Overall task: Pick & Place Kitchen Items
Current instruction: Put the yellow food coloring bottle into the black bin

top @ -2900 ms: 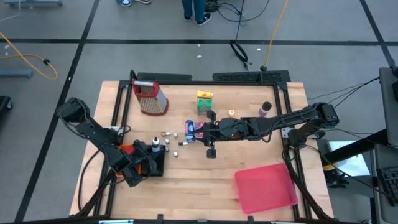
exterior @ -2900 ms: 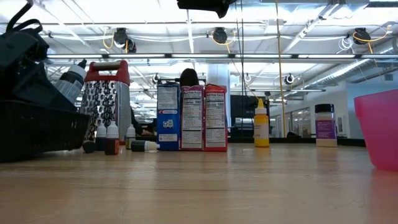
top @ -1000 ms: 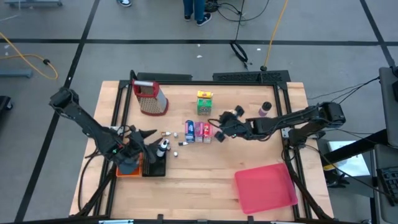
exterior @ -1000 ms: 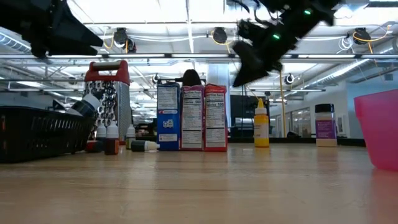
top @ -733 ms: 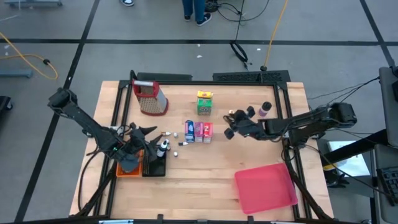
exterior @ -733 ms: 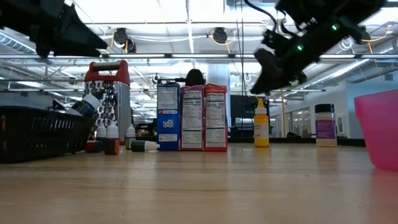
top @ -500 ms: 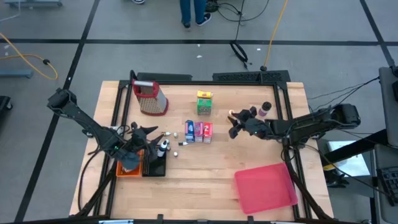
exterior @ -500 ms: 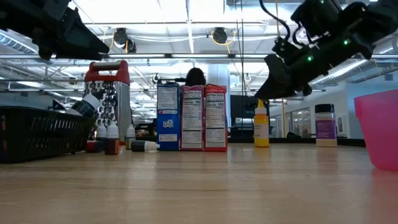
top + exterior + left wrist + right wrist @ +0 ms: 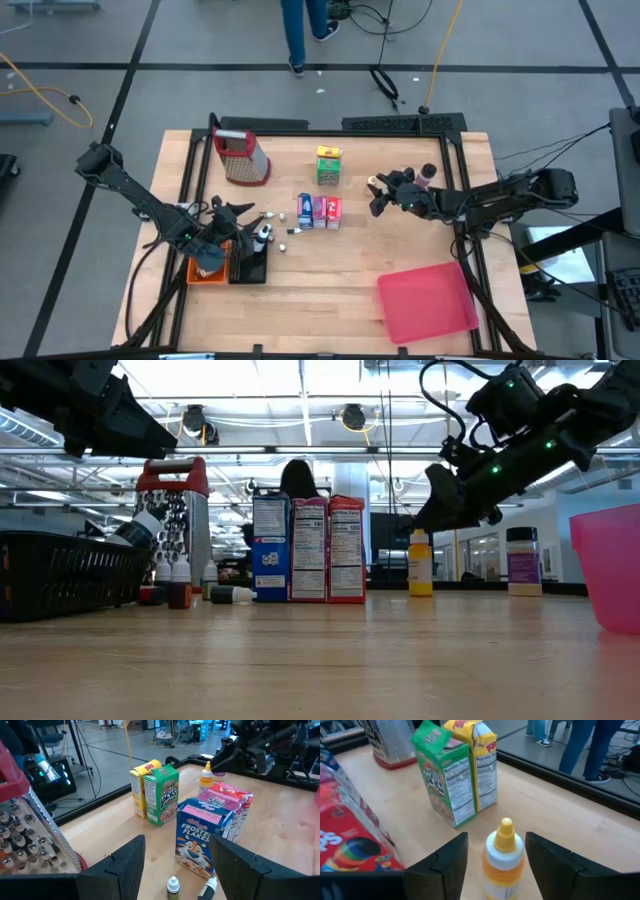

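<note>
My left claw [image 9: 232, 213] hangs above the black basket [image 9: 247, 266] at the left front of the bench [image 9: 330, 290], its fingers [image 9: 127, 862] spread and holding nothing; an orange bin [image 9: 203, 272] sits beside the basket, and a small white-capped bottle [image 9: 262, 238] lies at the basket's rim. Several little dropper bottles [image 9: 179, 583] and tiny silvery pieces [image 9: 283, 245] remain loose on the bench between the basket and the cartons. Behind them stands the red-topped grater [image 9: 240, 156], which is not a task item. At bench centre 3 cartons stand in a row, touching: blue [image 9: 305, 211], pink [image 9: 320, 210] and red [image 9: 334, 209]. Behind that row stands the green-yellow carton pair [image 9: 329, 164]. To the right, my right claw [image 9: 379, 197] hovers over the small yellow-capped bottle [image 9: 503, 852], with its fingers [image 9: 449, 860] apart on either side of the bottle and not touching it; the claw is released and empty. A purple-labelled jar [image 9: 427, 175] stands near the arm, and the pink bin [image 9: 425, 302] lies at the right front. I judge the step in hand to be the approach to the yellow-capped bottle. The next move calls for lowering the right claw until the fingers bracket the bottle body below the cap, keeping it centred, then clenching before lifting.
</note>
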Robot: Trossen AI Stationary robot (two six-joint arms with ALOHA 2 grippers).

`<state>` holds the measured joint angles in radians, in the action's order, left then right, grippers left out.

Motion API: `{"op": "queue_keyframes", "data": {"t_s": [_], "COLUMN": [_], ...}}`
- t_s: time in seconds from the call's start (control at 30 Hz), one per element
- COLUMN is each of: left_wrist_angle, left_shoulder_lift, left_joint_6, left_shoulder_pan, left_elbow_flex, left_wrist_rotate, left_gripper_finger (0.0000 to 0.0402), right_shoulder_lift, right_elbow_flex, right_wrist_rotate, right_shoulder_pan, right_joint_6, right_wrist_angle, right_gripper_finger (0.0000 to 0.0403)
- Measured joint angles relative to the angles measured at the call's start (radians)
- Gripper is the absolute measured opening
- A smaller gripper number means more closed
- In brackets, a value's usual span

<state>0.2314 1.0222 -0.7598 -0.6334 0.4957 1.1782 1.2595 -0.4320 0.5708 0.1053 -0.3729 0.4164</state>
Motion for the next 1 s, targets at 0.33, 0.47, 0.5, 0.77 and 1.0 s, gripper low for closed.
{"op": "queue_keyframes", "data": {"t_s": [0.33,0.47,0.5,0.77,1.0], "left_wrist_angle": [0.0,0.0,0.0,0.0,-0.001], "left_shoulder_lift": [0.0,0.0,0.0,0.0,0.0], "left_joint_6": [0.001,0.001,0.001,0.001,-0.001], "left_shoulder_pan": [0.0,0.0,0.0,0.0,0.0], "left_elbow_flex": [0.0,0.0,0.0,0.0,0.0], "left_wrist_rotate": [-0.003,-0.003,-0.003,-0.003,-0.003], "left_gripper_finger": [0.0223,0.0223,0.0223,0.0223,0.0223], "right_shoulder_lift": [0.103,0.121,0.125,0.125,0.101], "right_elbow_flex": [0.0,0.0,0.0,0.0,-0.003], "right_wrist_rotate": [-0.051,-0.053,-0.054,-0.105,-0.13], "right_shoulder_pan": [0.066,0.085,0.089,0.104,0.087], "right_joint_6": [0.044,0.045,0.042,0.041,0.065], "right_wrist_angle": [0.118,0.145,0.146,0.141,0.201], "right_gripper_finger": [0.0194,0.0193,0.0191,0.011,0.011]}}
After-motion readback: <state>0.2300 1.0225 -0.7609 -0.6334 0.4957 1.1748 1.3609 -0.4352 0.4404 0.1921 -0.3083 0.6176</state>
